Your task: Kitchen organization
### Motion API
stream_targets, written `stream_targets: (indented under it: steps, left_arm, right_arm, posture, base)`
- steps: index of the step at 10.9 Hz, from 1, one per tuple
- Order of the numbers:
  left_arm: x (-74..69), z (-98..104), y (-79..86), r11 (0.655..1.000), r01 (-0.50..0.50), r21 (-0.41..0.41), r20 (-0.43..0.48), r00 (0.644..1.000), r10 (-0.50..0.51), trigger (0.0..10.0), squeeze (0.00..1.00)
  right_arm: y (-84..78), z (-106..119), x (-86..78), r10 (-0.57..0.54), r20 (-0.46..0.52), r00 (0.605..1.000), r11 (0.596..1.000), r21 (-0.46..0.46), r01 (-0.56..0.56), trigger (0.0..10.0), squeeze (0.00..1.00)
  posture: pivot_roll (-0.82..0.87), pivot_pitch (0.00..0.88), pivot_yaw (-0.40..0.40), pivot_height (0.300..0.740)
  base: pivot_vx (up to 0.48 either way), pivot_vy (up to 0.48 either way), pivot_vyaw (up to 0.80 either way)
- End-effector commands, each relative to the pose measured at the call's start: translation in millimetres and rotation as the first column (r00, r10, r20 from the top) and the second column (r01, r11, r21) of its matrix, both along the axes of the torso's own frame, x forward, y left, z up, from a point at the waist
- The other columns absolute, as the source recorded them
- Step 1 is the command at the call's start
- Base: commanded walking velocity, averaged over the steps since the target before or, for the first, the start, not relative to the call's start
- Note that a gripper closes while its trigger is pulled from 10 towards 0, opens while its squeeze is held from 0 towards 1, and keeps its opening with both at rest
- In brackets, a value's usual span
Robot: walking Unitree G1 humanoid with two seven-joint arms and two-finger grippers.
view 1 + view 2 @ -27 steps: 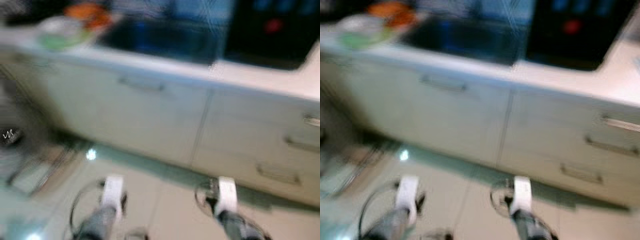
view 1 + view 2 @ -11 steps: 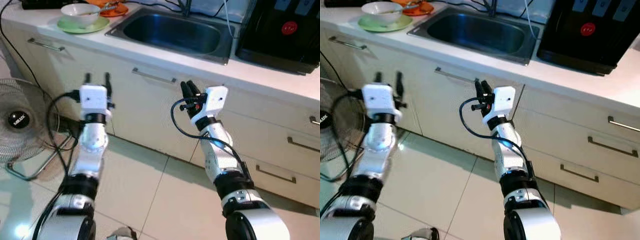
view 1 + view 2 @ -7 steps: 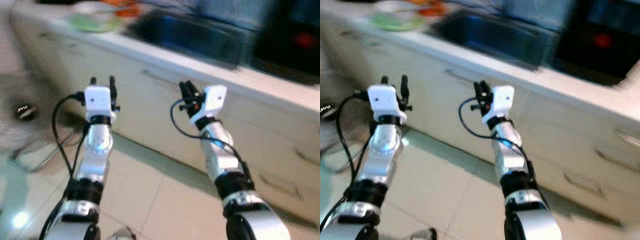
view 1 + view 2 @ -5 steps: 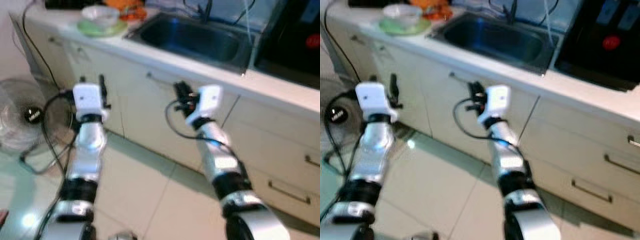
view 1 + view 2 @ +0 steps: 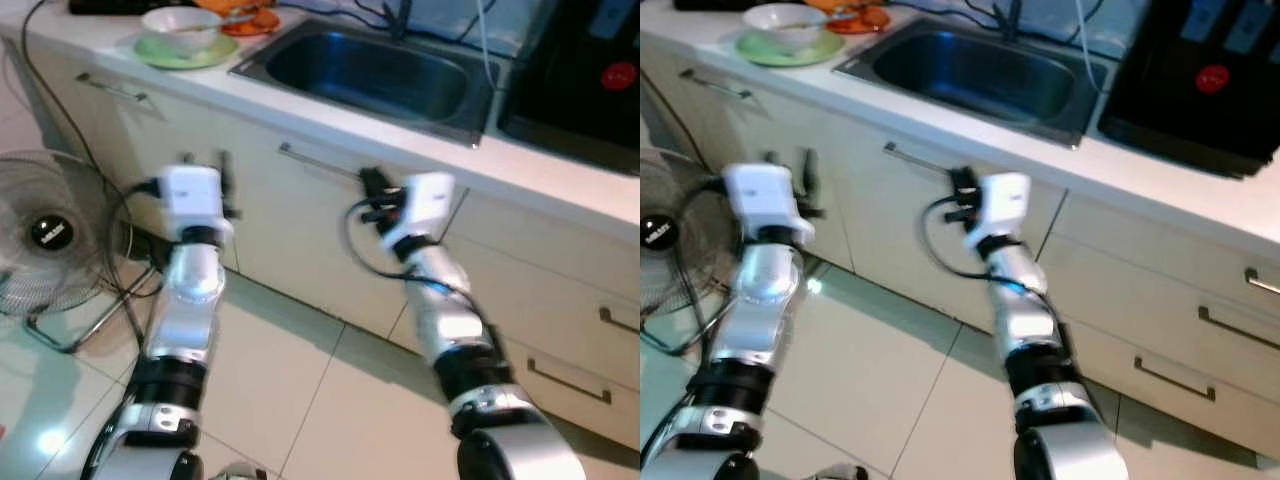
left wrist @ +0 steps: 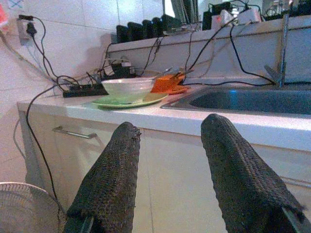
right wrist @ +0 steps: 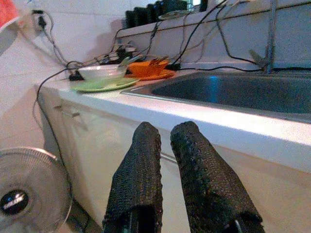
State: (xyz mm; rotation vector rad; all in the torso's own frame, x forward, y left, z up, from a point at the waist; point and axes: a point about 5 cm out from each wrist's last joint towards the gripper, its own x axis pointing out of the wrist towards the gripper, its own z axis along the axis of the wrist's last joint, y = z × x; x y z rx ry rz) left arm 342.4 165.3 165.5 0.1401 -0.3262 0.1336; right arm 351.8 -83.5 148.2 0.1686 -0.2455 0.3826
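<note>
A white bowl [image 5: 180, 20] sits on a green plate [image 5: 158, 52] at the counter's far left, beside an orange dish [image 5: 250, 18]. The steel sink [image 5: 372, 75] lies right of them. Both arms are raised in front of the cabinet doors, below the counter edge. My left gripper [image 5: 207, 162] is open, with nothing between its fingers [image 6: 121, 160]. My right gripper [image 5: 372, 186] is shut and empty, with its fingers [image 7: 143, 160] nearly touching, just below the long door handle [image 5: 315, 162].
A black appliance [image 5: 590, 70] stands on the counter at the right. Drawers with metal handles [image 5: 568, 366] are below it. A floor fan [image 5: 48, 236] with trailing cables stands at the left. Pale tiled floor [image 5: 300, 400] lies between me and the cabinets.
Both arms hung low 2.5 s ago and have since risen to cabinet height. Since one second ago the view has swayed, while the grippers keep about the same poses.
</note>
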Motion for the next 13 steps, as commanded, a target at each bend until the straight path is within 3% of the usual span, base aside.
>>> stream_targets:
  steps: [1,5,13]
  left_arm:
    - [-0.9,2.3,5.7,1.000,-0.012,-0.001,0.002,1.000,0.012,10.0,0.00]
    - [-0.2,2.8,6.0,1.000,-0.011,-0.005,-0.002,1.000,0.011,10.0,0.00]
    - [-1.0,3.5,4.9,1.000,-0.009,-0.006,-0.004,1.000,0.009,10.0,0.00]
  right_arm:
    - [3.3,3.4,-0.9,0.010,0.013,1.000,1.000,0.003,-0.010,10.0,0.00]
    - [4.6,4.2,-1.5,0.023,0.018,1.000,1.000,-0.009,-0.023,10.0,0.00]
    - [5.7,4.2,-1.0,0.027,0.002,1.000,0.999,0.022,-0.027,10.0,0.00]
  posture:
    - [0.06,0.061,-0.063,0.740]
    - [0.06,0.062,-0.065,0.740]
    - [0.06,0.064,-0.069,0.740]
  base:
    - [0.285,0.000,0.00]
    - [0.342,0.000,0.57]
    - [0.357,0.000,0.00]
